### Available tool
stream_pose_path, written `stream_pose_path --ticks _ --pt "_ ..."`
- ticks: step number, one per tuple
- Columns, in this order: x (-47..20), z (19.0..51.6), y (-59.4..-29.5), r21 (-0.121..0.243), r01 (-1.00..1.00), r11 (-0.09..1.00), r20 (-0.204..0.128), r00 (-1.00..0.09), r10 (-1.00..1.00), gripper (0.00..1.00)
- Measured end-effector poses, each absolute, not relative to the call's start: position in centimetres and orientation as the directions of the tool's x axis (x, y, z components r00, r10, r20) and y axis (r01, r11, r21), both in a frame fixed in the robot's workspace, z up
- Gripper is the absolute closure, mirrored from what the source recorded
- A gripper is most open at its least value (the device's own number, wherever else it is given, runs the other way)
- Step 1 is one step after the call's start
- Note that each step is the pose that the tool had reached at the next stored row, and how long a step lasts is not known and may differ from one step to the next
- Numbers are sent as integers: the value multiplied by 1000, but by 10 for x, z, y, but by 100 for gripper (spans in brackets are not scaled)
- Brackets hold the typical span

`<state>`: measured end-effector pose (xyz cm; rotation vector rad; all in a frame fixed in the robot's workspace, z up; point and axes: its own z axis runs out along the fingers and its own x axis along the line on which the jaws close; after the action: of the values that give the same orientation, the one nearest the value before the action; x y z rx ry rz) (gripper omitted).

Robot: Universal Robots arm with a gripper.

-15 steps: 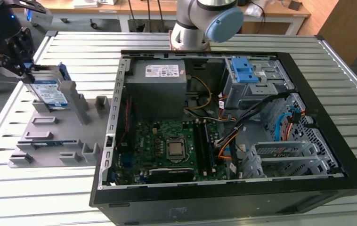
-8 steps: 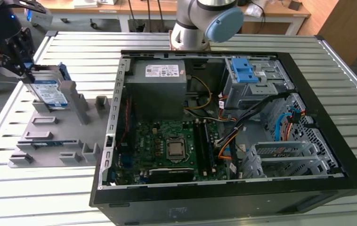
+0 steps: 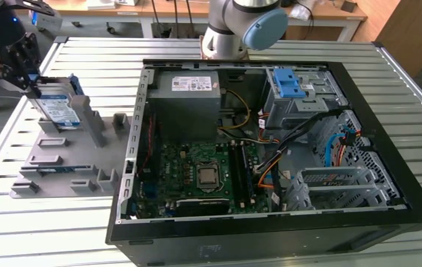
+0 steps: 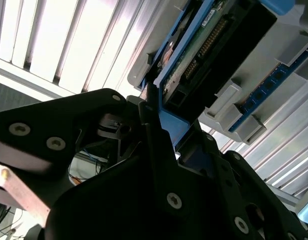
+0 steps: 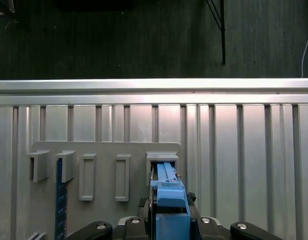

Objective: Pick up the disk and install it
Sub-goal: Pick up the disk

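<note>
The disk [image 3: 59, 111] stands on edge in a slot at the far end of the grey holder plate [image 3: 55, 161], at the exterior view's left. Its white-and-blue label faces the camera and a blue carrier frames it. My black gripper [image 3: 37, 89] reaches down onto the disk's upper end. In the second wrist view the fingers [image 4: 149, 112] press against the blue carrier, and the disk's underside and connector [image 4: 209, 55] show beyond them. In the first wrist view the carrier's blue edge [image 5: 167, 182] sits between the jaws, still inside the holder's slot [image 5: 162, 159].
An open black computer case [image 3: 389, 167] lies on the slatted metal table [image 3: 84, 61] at the exterior view's right. It holds a drive cage with blue latch tabs [image 3: 288, 83], a power supply [image 3: 185, 94] and loose cables. The holder plate has several raised slots [image 5: 87, 177]. The arm's base [image 3: 233, 28] stands behind the case.
</note>
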<state>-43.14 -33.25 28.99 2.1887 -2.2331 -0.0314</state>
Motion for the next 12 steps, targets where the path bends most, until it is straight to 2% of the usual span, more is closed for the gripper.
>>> stream_pose_path --ticks 12 --pt "-431 291 -333 25 -999 37 -4 -37 -999 64"
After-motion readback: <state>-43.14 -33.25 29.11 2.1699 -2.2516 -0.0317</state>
